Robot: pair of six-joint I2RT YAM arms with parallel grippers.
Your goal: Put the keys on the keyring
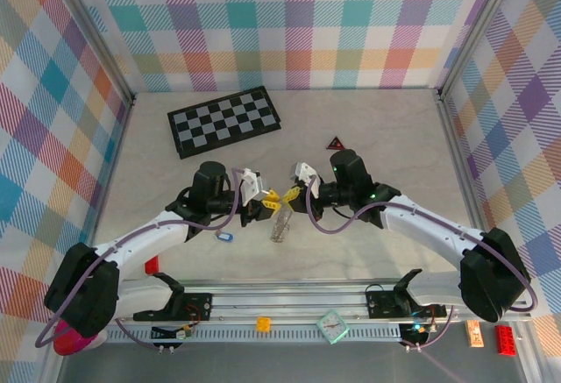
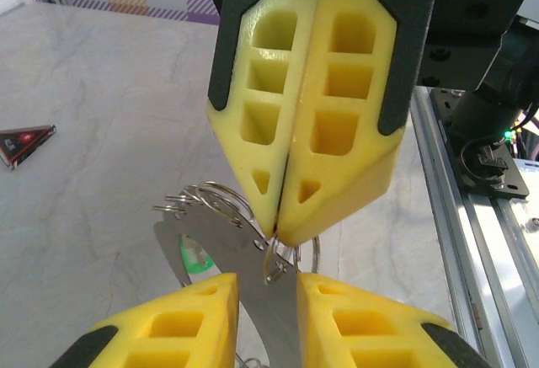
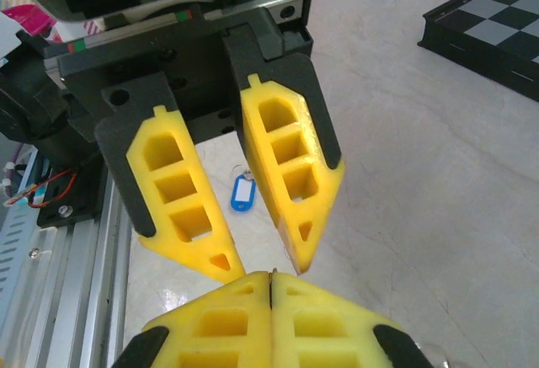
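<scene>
We see a pale, marble-veined tabletop boxed in by pastel plaid walls, with an aluminium rail along its near edge. A checkerboard lies toward the far edge, left of centre. A dark red-edged triangle sits nearer the middle, its markings too small for us to read.

The two grippers meet above the middle of the tabletop. The right gripper has its yellow fingers pressed together, the tips meeting on the keyring — a tangle of silvery rings and a flat metal strip. The left gripper has its fingers apart. The strip runs through the gap, and we cannot tell whether they touch it.

The green key is mostly hidden behind the strip — just part of its head peeks out. The blue key lies alone on the tabletop toward the near edge, left of centre, and its white label panel is too small to read.
</scene>
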